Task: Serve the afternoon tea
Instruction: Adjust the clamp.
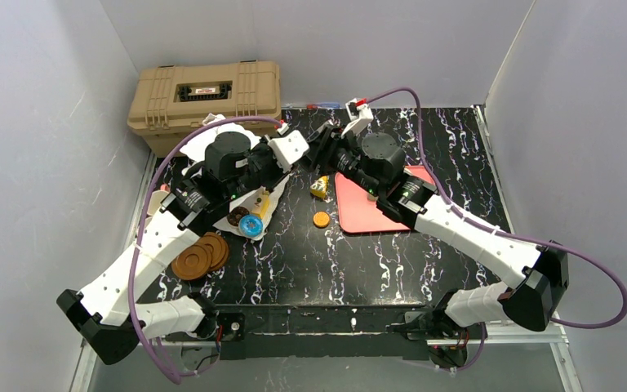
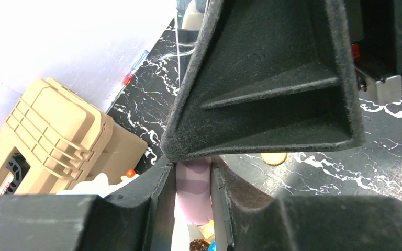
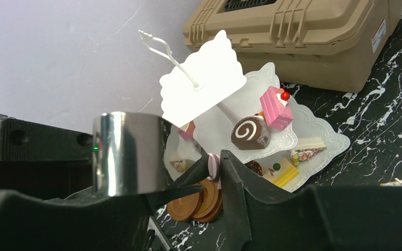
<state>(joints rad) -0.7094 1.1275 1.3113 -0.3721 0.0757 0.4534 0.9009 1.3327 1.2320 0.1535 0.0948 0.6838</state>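
A small pink piece [image 2: 193, 194] hangs above the table between both grippers. My left gripper [image 2: 193, 168] is shut on it, a finger on each side. The right gripper [image 3: 215, 168] comes from the opposite side, and its fingers [image 3: 235, 183] are closing on the same pink piece [image 3: 213, 165]. In the top view the two grippers meet at mid-back, left [image 1: 312, 150] and right [image 1: 331, 153], and the piece is hidden. The white tiered stand [image 3: 314, 144] holds several toy pastries; its top plate [image 3: 201, 86] tilts. Brown saucers [image 1: 200, 255] lie stacked by the stand.
A tan hard case [image 1: 204, 98] stands at the back left. A pink-red tray [image 1: 359, 211] lies under the right arm. A yellow cake piece [image 1: 319, 187] and a round biscuit [image 1: 321, 219] lie on the marble top. A blue item [image 1: 251, 226] lies by the stand.
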